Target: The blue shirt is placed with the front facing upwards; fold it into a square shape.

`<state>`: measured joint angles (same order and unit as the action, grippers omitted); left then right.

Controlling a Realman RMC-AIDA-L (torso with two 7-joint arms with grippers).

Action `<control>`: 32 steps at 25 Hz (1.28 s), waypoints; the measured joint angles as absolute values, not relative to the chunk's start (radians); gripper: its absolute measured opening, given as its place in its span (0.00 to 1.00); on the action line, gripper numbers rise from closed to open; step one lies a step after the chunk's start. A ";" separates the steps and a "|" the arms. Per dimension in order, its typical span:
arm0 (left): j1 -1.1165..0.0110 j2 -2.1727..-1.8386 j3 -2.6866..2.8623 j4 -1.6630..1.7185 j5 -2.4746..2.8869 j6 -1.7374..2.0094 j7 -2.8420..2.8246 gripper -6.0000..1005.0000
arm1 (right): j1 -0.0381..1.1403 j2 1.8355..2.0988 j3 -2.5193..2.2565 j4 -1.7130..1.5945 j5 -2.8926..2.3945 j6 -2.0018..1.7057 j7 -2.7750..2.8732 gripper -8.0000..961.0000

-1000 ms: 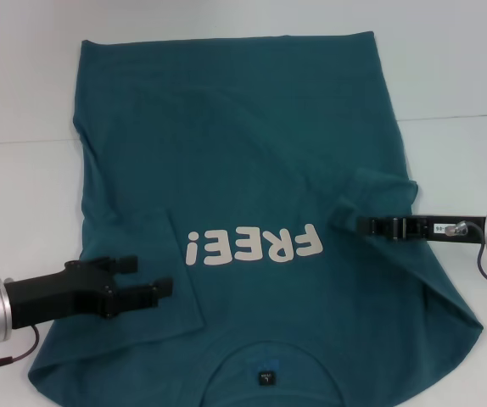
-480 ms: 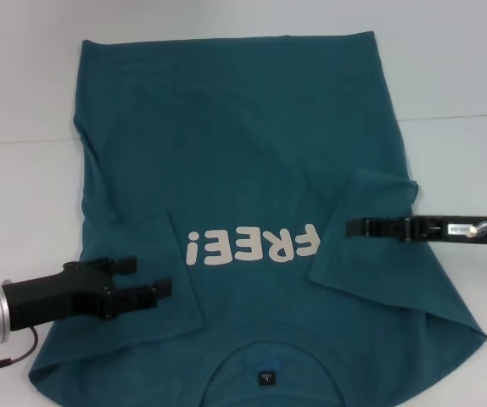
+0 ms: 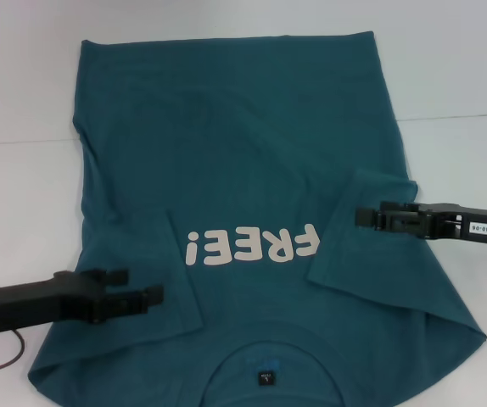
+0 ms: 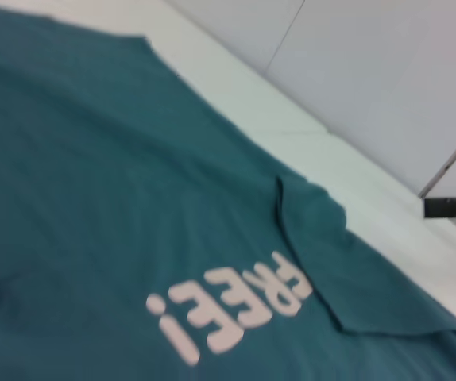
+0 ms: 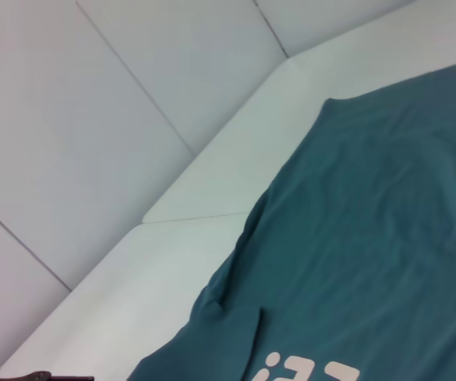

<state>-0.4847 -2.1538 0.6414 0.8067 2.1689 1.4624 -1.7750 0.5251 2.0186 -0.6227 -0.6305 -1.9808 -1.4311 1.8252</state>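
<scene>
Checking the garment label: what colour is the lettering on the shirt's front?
Pale pink, reading "FREE!" on the teal-blue shirt; clearest in the head view.

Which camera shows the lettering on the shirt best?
The head view: all of the lettering shows, centred on the shirt. The left wrist view shows it complete but slanted; the right wrist view catches only a cut-off part.

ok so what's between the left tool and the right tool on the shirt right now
In the head view, the pale FREE! lettering on the blue shirt lies between the left tool and the right tool, with both folded-in sleeves beside it.
</scene>
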 joint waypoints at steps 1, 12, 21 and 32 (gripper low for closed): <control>-0.485 -2.154 0.641 0.816 2.183 1.466 -1.796 0.88 | 0.525 2.019 -0.623 -0.630 -1.979 -1.434 1.823 0.76; -0.461 -2.130 0.555 0.896 2.288 1.467 -2.022 0.88 | 0.523 2.012 -0.598 -0.632 -1.963 -1.440 1.835 0.98; -0.459 -2.115 0.466 0.895 2.392 1.465 -2.066 0.88 | 0.526 2.007 -0.592 -0.632 -1.963 -1.437 1.836 0.98; -0.460 -2.114 0.479 0.891 2.440 1.479 -2.069 0.88 | 0.531 1.998 -0.583 -0.632 -1.963 -1.440 1.848 0.98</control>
